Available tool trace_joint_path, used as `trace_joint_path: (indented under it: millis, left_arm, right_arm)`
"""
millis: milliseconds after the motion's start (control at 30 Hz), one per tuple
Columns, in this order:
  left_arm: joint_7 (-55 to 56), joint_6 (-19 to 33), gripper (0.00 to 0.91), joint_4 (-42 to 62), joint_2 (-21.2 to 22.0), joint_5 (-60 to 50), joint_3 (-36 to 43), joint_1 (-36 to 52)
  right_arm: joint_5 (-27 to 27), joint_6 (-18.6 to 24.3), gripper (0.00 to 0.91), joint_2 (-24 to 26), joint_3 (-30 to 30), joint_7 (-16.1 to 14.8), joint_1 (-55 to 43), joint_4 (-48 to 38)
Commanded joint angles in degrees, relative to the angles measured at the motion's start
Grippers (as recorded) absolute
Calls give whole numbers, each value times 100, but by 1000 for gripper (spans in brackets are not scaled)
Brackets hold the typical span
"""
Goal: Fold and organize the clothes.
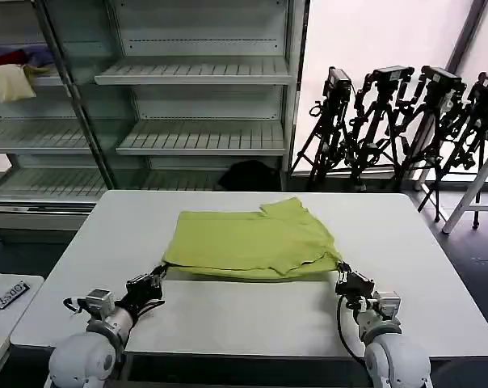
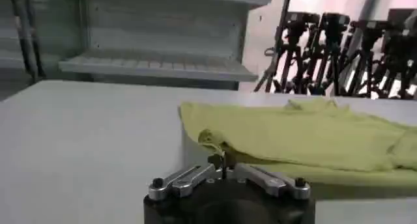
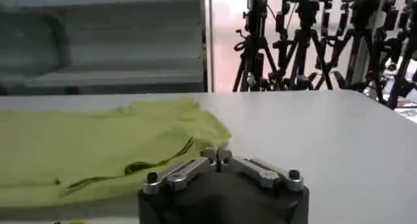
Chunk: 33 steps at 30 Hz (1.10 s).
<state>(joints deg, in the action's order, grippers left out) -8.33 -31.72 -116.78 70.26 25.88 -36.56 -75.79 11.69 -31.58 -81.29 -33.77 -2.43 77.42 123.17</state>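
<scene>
A lime yellow-green short-sleeved shirt of soft cloth (image 1: 248,242) lies folded on the flat white surface (image 1: 252,315), a little past the middle and closer to the far edge. It makes a wide, low bundle with more than one layer. One sleeve part sticks up toward the far right side.

The left end effector (image 1: 157,279) is raised a little above the surface at the near left corner of the shirt. In the left wrist view its two fingers (image 2: 215,160) are pressed together, and the tips meet right at the edge of the shirt's (image 2: 306,137) corner fold. It is clenched, but I cannot tell if any cloth is pinched between the tips.

The right end effector (image 1: 343,275) is raised a little above the surface at the near right corner of the shirt. In the right wrist view its fingers (image 3: 218,155) are pressed together too, with the tips just beside the shirt's (image 3: 98,150) edge. I cannot tell if it holds cloth.

Behind the surface stand grey metal shelves (image 1: 195,105). A row of black camera tripods (image 1: 405,121) stands to the right of them.
</scene>
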Motion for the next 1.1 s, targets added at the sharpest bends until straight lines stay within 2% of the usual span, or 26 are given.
trace_joint_path:
  millis: [33, 200, 500, 767, 1100]
  left_arm:
    - [-1, -133, 0, -837, -507, 602, -808, -1211]
    - [138, -132, 0, -883, -561, 522, -947, -1620]
    - [238, -50, 0, -853, -808, 26, -840, -2284]
    - [361, -63, 0, -848, -783, -175, -732, -2386]
    - [434, -48, 10, -890, -737, -318, -698, -2558]
  right_arm:
    - [155, -162, 0, 12, 6, 4, 781, 1012]
    - [-257, -154, 0, 21, 168, -105, 1359, 1089]
    - [-712, -112, 0, 112, 404, -261, 1769, 907]
    - [-1111, -48, 0, 98, 588, -286, 1885, 820]
    - [-1293, -150, 0, 136, 645, -279, 2026, 877]
